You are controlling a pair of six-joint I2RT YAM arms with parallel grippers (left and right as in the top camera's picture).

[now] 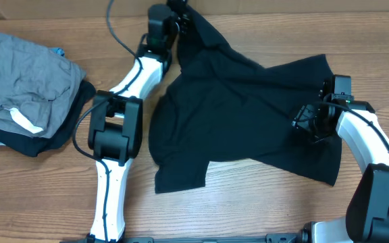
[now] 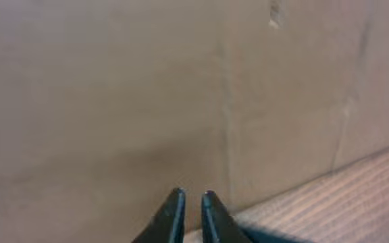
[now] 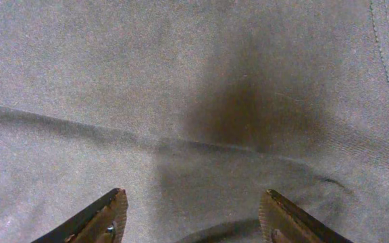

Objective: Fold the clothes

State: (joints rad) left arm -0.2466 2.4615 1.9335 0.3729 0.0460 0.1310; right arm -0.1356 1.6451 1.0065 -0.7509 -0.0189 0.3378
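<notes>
The clothes, a black T-shirt [image 1: 242, 115], lie spread across the middle of the wooden table [image 1: 248, 202], with one corner drawn up toward the back edge. My left gripper [image 1: 178, 9] is at that corner by the back wall. In the left wrist view its fingertips [image 2: 176, 198] stand a narrow gap apart with only the wall showing between them. My right gripper [image 1: 307, 123] hovers over the shirt's right side. Seen from the right wrist, this gripper [image 3: 193, 197] is wide open just above the creased fabric [image 3: 181, 81], with nothing between the fingers.
A grey garment [image 1: 26, 74] with a white label lies on a dark garment [image 1: 59, 138] at the table's left edge. A cardboard wall [image 2: 113, 101] rises along the back, close in front of the left gripper.
</notes>
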